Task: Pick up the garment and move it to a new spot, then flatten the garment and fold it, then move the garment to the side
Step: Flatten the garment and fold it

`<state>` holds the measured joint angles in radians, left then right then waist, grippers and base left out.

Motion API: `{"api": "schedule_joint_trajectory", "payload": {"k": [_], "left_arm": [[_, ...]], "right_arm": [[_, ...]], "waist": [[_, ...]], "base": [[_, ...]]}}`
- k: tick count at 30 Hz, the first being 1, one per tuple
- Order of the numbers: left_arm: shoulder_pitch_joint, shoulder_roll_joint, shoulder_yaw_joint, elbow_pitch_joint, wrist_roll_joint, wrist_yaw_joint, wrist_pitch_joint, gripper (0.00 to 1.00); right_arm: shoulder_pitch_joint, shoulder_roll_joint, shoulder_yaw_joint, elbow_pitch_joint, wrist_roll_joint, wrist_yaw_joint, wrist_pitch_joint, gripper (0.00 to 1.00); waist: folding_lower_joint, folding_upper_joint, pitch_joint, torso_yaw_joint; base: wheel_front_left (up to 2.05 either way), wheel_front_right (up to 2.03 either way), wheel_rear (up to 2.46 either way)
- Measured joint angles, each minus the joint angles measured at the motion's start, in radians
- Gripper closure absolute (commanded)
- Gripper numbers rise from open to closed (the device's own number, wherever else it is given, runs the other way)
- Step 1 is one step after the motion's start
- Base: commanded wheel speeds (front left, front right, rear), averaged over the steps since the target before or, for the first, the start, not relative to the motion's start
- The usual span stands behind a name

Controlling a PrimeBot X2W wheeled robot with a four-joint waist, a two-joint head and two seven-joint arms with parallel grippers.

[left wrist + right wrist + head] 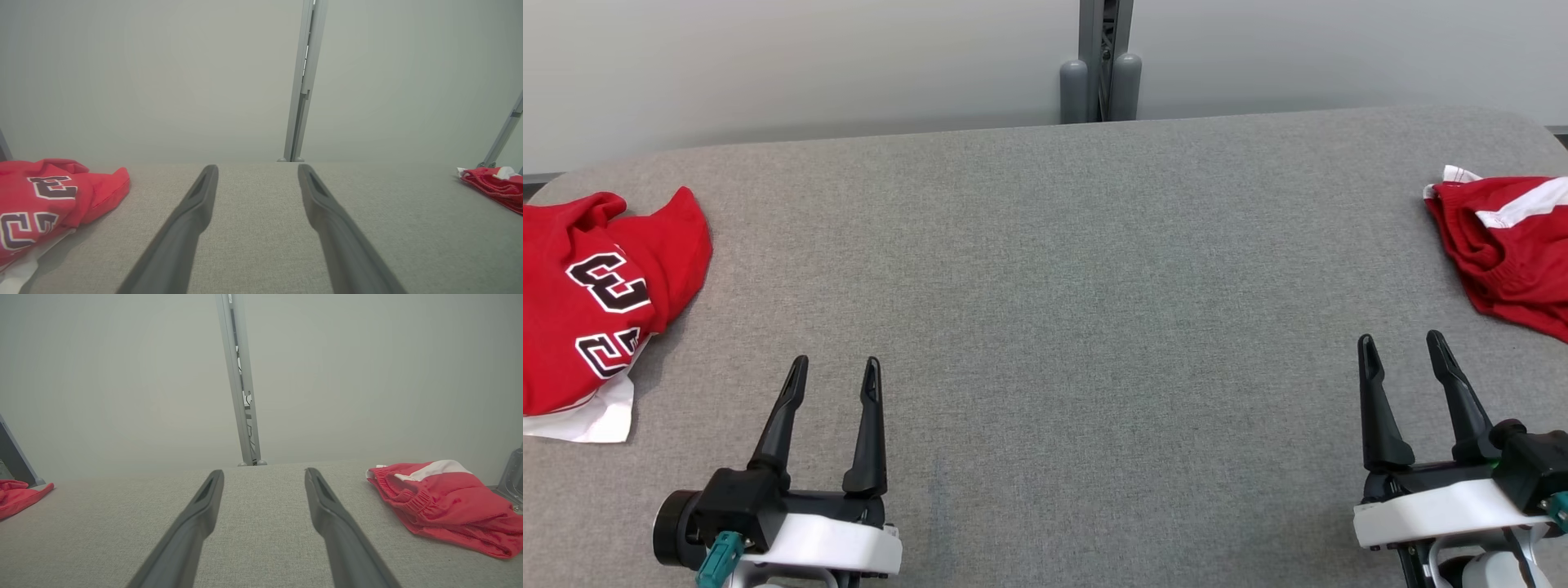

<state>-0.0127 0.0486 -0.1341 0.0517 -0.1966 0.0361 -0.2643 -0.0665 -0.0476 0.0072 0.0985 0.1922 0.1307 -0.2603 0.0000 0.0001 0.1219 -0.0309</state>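
Note:
A crumpled red garment [596, 294] with black-and-white numbers and a white edge lies at the table's left side, also visible as the red heap [45, 200]. A second red garment [1511, 245] with a white stripe and elastic waistband is bunched at the right edge, seen closer as the red shorts [445, 502]. My left gripper [835, 371] hovers open near the front left, right of the numbered garment and apart from it. My right gripper [1401, 343] stands open at the front right, just short of the striped garment. Nothing is between either pair of fingers.
The grey fabric-covered table [1045, 310] spreads wide between both garments. A grey metal post [1101, 61] rises behind the table's far edge against a pale wall. A slanted metal strut [502, 134] stands at the far right.

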Motion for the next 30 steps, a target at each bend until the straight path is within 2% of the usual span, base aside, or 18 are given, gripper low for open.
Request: {"api": "schedule_joint_trajectory", "payload": {"k": [19,24,30], "left_arm": [[-0.004,0.0,-0.008,0.013,-0.006,-0.009,0.0,0.0],[-0.019,0.0,-0.017,0.009,-0.01,-0.012,0.0,0.0],[-0.033,0.0,-0.026,0.01,-0.019,-0.009,0.0,0.0]], "right_arm": [[-0.001,0.0,0.002,0.01,0.006,0.0,0.0,0.0],[-0.007,0.0,0.016,0.007,0.007,0.0,0.0,0.0],[-0.017,0.001,0.035,0.006,-0.008,0.0,0.0,0.0]], "waist": [[0.0,0.0,0.018,0.021],[0.0,0.0,0.037,0.058],[0.0,0.0,0.057,0.138]], "base": [[0.0,0.0,0.0],[0.0,0.0,0.0],[0.0,0.0,0.0]]}}
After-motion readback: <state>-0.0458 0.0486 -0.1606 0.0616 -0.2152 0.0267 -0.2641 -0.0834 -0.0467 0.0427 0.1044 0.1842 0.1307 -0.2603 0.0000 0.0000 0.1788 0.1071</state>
